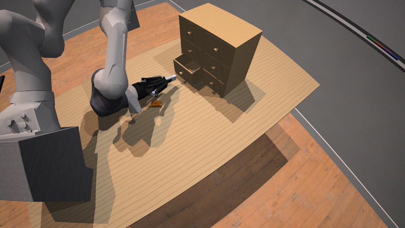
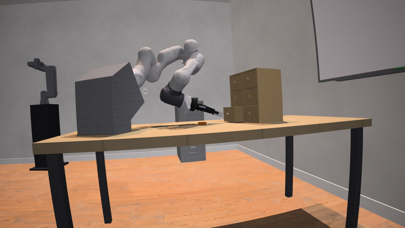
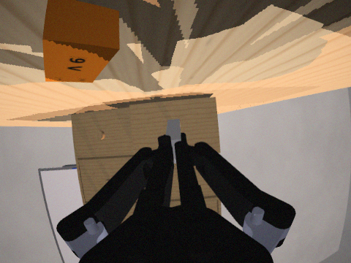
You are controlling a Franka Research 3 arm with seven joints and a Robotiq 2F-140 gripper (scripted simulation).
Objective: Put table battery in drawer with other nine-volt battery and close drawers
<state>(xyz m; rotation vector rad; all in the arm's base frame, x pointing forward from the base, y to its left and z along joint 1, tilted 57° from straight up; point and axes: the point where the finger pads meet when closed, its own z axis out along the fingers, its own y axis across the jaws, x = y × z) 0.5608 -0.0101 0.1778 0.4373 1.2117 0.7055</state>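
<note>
The orange nine-volt battery [image 1: 156, 103] [image 2: 202, 123] [image 3: 82, 27] lies on the table, beside the gripper's shadow. The small wooden chest [image 1: 245, 62] [image 2: 269, 95] stands upright with six drawers in two columns. Its bottom drawer on the left in the top view, the open drawer [image 1: 182, 70] [image 2: 228, 114], is partly pulled out. A small greyish thing [image 1: 193, 70] lies inside it; I cannot tell what it is. The other drawers look pushed in. My gripper [image 1: 171, 78] [image 2: 218, 113] [image 3: 174, 128] is shut and empty, just in front of the open drawer, pointing towards the chest and slightly down.
The grey block [image 1: 56, 167] [image 2: 94, 104] at the arm's base stands on the table [image 1: 198, 147] [image 2: 254, 132], away from the chest. The upper drawers' knobs stick out above the open drawer. The gripper's wrist and forearm hang near the battery.
</note>
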